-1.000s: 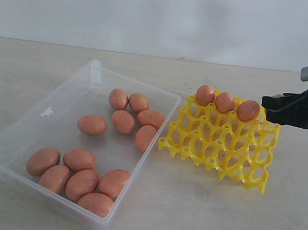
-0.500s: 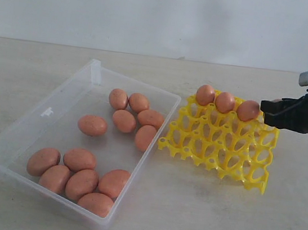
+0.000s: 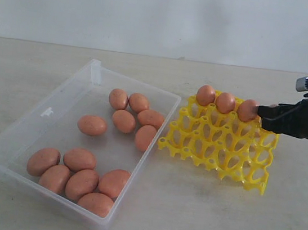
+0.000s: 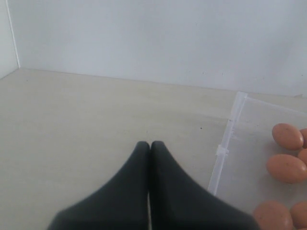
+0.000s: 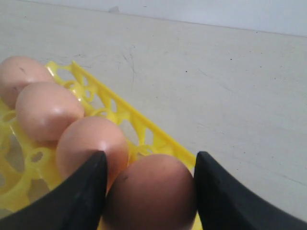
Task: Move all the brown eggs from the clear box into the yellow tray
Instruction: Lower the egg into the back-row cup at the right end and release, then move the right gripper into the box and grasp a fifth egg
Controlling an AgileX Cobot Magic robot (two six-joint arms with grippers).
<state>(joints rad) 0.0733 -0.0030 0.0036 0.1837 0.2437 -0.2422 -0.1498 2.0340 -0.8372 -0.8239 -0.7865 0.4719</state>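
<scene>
Several brown eggs (image 3: pixel 92 125) lie loose in the clear box (image 3: pixel 92 66) on the left. The yellow tray (image 3: pixel 217 149) stands to its right, with three eggs (image 3: pixel 225 102) side by side in its far row. My right gripper (image 3: pixel 263 113) hangs at the tray's far right corner, just beside the third egg. In the right wrist view its jaws (image 5: pixel 149 158) are shut on a fourth brown egg (image 5: pixel 151 194), over the tray's rim (image 5: pixel 158 136). My left gripper (image 4: pixel 149 143) is shut and empty, short of the box wall (image 4: pixel 225 148); it is outside the exterior view.
The box and tray rest on a pale tabletop (image 3: pixel 196 223) with a white wall behind. The box's near long wall (image 3: pixel 135 169) runs close to the tray's left edge. Box eggs (image 4: pixel 286 167) show at the side of the left wrist view.
My right gripper has sunk a little and edged left toward the tray's far right corner, still gripping its egg. The other eggs, box and tray have not moved.
</scene>
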